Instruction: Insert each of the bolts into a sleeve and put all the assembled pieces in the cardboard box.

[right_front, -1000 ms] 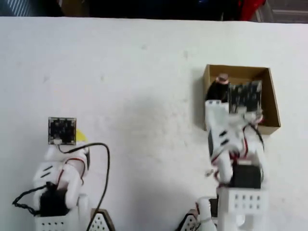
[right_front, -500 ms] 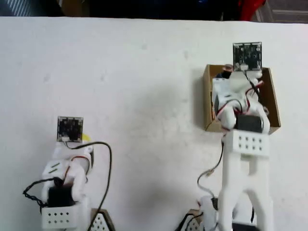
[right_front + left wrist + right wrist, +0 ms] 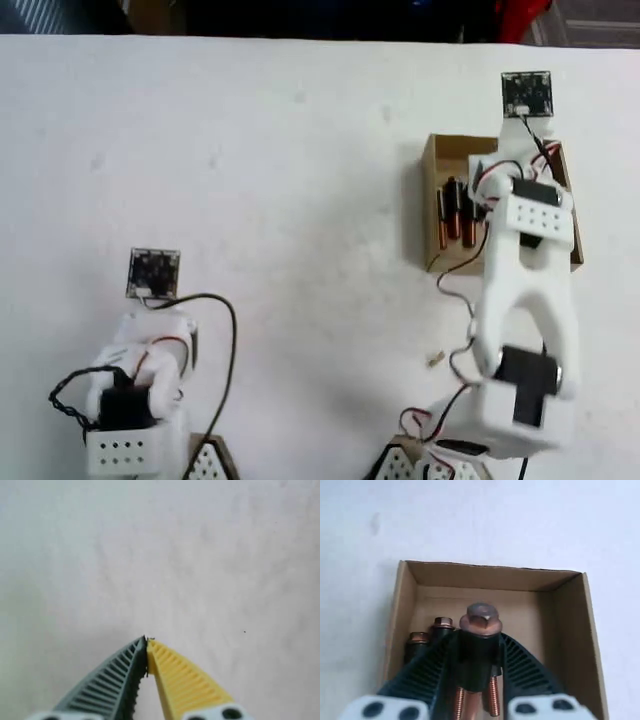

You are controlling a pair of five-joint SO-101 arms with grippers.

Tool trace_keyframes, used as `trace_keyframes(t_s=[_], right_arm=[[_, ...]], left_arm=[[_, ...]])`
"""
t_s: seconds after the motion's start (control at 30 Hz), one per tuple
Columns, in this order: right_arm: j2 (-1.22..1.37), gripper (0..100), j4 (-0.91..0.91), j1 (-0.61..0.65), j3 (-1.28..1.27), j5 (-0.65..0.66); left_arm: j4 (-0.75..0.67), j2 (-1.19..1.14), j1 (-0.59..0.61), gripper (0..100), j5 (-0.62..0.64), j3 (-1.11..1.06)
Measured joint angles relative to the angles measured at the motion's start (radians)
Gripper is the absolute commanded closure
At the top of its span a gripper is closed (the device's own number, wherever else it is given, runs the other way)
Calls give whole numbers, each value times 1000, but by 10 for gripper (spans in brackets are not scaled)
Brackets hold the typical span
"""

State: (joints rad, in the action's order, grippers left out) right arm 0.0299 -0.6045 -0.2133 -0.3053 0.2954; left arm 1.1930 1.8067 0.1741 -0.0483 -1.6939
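The right arm has swung out over the brown cardboard box (image 3: pixel 431 205). The right pincer (image 3: pixel 477 641) is clamped on the copper hex-head bolt in its black sleeve (image 3: pixel 479 655), above the box floor and beside three assembled pieces (image 3: pixel 453 212) lying inside. Release likely comes next. The left pincer (image 3: pixel 146 647) is pressed together over the white counter (image 3: pixel 200 555), well away from the box.

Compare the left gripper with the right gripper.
The left gripper is shut on nothing; the right gripper grips a sleeved bolt. The left is above the table, the right at the cardboard box. The left has one yellow finger; the right's are both dark. Both have ribbed fingers.
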Motion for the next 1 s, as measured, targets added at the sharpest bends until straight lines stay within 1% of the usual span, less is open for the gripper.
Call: trace_keyframes(t_s=[0.27,0.4,0.53,0.73,0.9,1.0], right_arm=[[281,981,0,-75,206,12],[427,981,-5,-100,330,74],[531,981,-86,-101,457,114],[632,980,-230,-101,640,129],[700,977,-338,-101,746,230],[726,918,-390,-103,795,247]], left_arm=[[23,0,0,977,0,0],[23,0,0,977,0,0],[26,0,0,977,0,0],[58,0,0,977,0,0],[58,0,-5,976,0,0],[58,0,-5,976,0,0]])
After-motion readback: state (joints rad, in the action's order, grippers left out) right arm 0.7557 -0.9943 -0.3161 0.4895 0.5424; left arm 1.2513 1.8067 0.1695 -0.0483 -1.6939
